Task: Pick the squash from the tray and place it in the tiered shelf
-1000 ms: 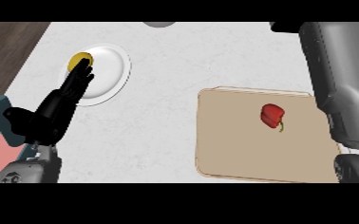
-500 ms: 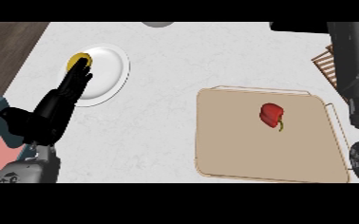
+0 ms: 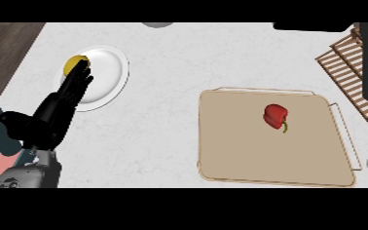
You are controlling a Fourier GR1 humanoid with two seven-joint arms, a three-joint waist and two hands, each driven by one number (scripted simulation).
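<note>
A beige tray (image 3: 244, 151) with thin wire handles lies at the lower right of the white counter. On it sits a single red pepper-like vegetable (image 3: 275, 115) with a green stem. No squash shows on the tray. A wooden slatted shelf (image 3: 345, 61) reaches in at the right edge. My left hand (image 3: 66, 97) rests at the left with straight fingers, lying over a white plate (image 3: 108, 73), its fingertips partly covering a yellow item (image 3: 72, 63) on that plate. It holds nothing. My right hand is out of the view.
A grey rounded object (image 3: 156, 24) peeks in at the counter's far edge. A dark block (image 3: 309, 27) sits at the top right. The dark floor shows past the counter's left edge (image 3: 22, 44).
My right arm has withdrawn out of the view at the right, uncovering the slatted shelf and the tray's right side. The left hand has not moved.
</note>
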